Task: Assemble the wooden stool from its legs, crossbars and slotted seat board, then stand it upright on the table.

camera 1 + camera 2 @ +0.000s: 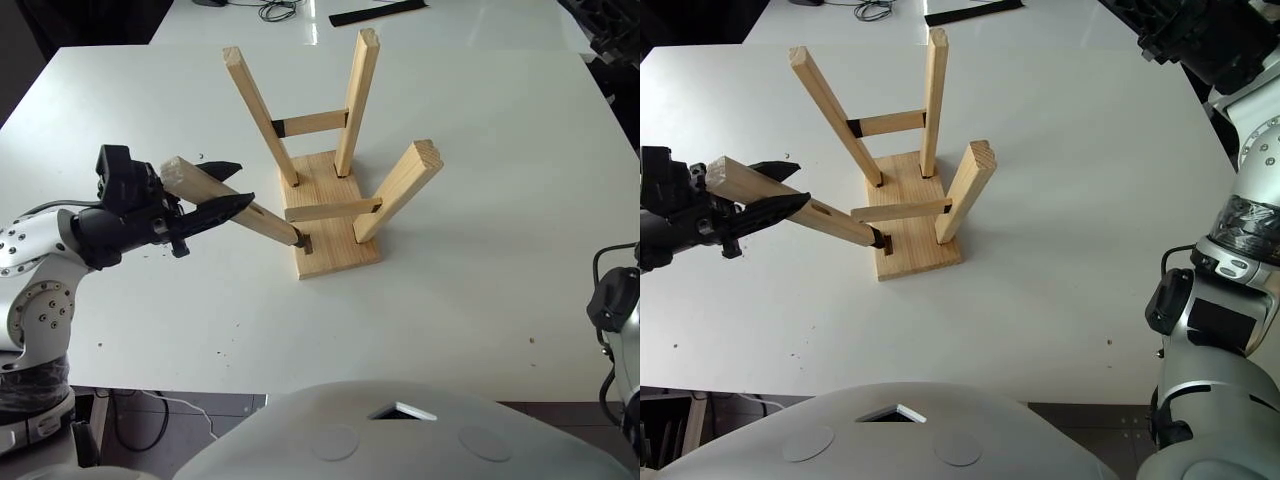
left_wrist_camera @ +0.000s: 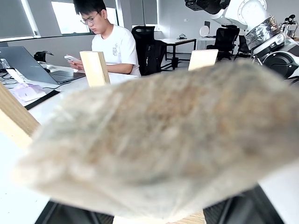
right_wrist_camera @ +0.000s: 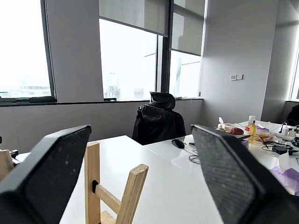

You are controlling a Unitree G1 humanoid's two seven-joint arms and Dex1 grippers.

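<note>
Left end effector [image 1: 245,182] at nine o'clock clamps the tilted leg [image 1: 270,225]; best swung upright, seating its foot squarely in the seat board [image 1: 335,250]. Right end effector [image 3: 140,135] gapes open.

Pretty clearly an office: long white desks [image 3: 180,156], a black swivel chair [image 3: 158,119] by tall windows [image 3: 126,60] with roller blinds [image 3: 133,14], a laptop [image 2: 21,63] open, mouse [image 3: 177,143] and cables [image 3: 280,149] lying around.

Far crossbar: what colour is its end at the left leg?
Black, on the otherwise pale-wood far crossbar; shows best in the left eye view.
</note>
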